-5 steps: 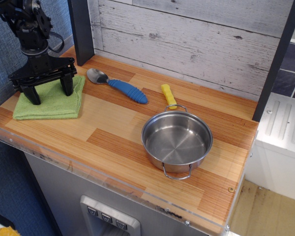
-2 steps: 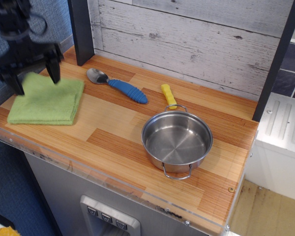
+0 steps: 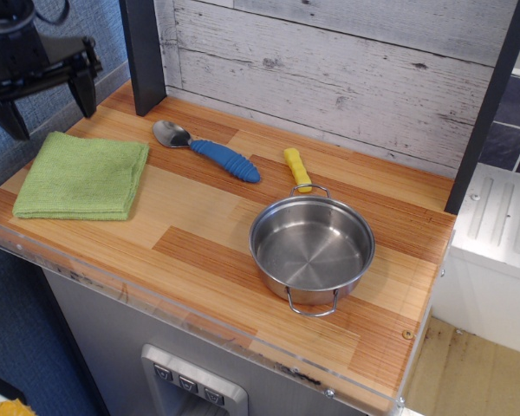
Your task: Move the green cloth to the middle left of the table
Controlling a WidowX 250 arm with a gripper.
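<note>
A: Locating green cloth (image 3: 82, 177)?
B: Lying flat, folded, at left end of table (image 3: 208, 234), near front edge.
A: Gripper (image 3: 50, 101) status?
B: Hanging above cloth's far edge, jaws spread apart, holding nothing, not touching cloth.

Claw (image 3: 50, 104) body cut off by top-left edge; yellow handle (image 3: 297, 169) end visible behind pan (image 3: 311, 247) rim.
</note>
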